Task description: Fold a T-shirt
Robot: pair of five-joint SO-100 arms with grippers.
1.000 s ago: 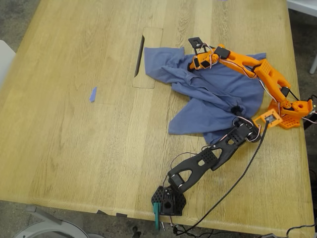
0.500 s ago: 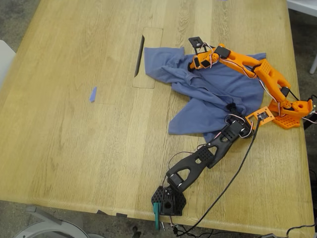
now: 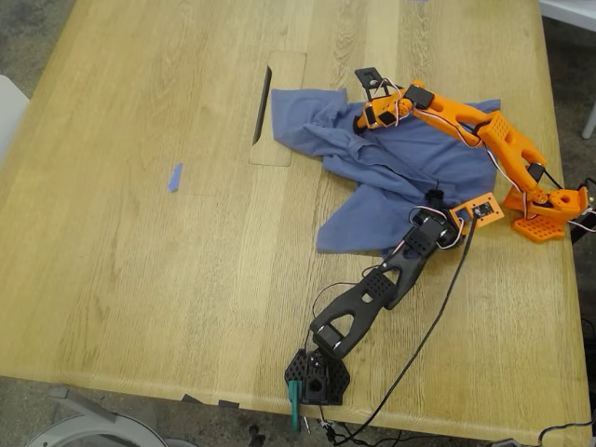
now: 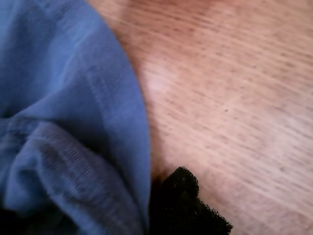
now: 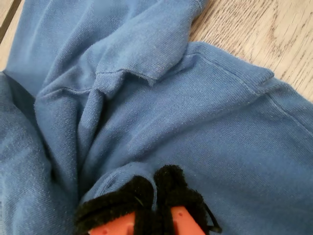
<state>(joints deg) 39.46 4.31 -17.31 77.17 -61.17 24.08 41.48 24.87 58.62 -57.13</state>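
My second gripper [image 5: 156, 196] is clenched on a pinch of the T-shirt [image 3: 400, 177], a ridge of blue cloth caught between its padded jaws. My first gripper [image 3: 434, 200] presses into bunched cloth at the shirt's hem; I cannot tell how its jaws stand. The T-shirt lies crumpled on the table [image 3: 140, 279] toward its far right corner in the exterior view, beside the cable slot [image 3: 262, 104]. A small blue scrap [image 3: 174, 177] lies well apart.
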